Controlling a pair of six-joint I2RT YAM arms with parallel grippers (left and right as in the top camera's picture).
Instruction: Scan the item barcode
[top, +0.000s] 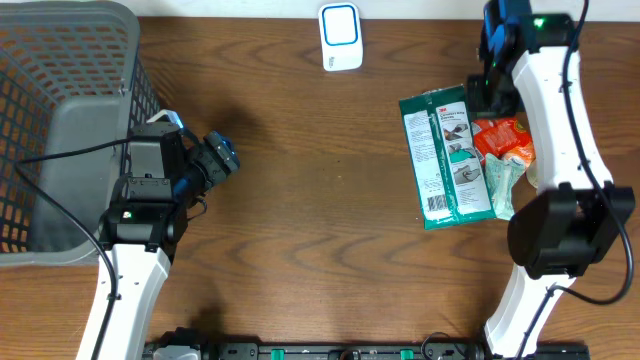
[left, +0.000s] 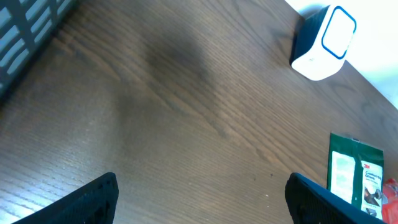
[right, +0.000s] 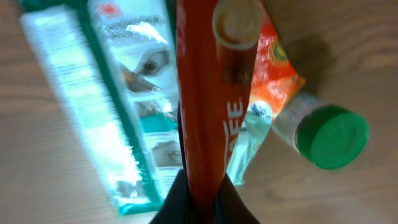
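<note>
From above, the wooden surface (top: 320, 220) carries a grey basket (top: 70, 250) at its left edge and a white scanner (top: 340, 38) with a blue outline at the middle of its far edge. Near the right edge a green package (top: 445, 155) lies flat, with an orange pouch (top: 505, 140) touching its right side. The left claw (top: 215, 158) sits just beside the basket, over bare wood. The right claw (top: 490, 90) hangs over the far end of the green package. From this height I cannot tell what it carries apart from the orange pouch below it.

In the left wrist view, the left claw (left: 205, 205) is released, its dark fingers (left: 93, 199) spread wide at the bottom corners with only wood between them. The scanner (left: 323, 43) stands at the upper right, the green package (left: 354, 177) at the lower right, and a slice of basket (left: 25, 31) at the upper left.

In the right wrist view, the right claw (right: 199, 193) is clenched on a red coffee sachet (right: 205, 93), a long narrow packet pinched at its lower end and held above the pile near the right edge. Beneath it are the green package (right: 112, 106), the orange pouch (right: 277, 68) and a bottle (right: 323, 134) with a green cap, standing upright.
</note>
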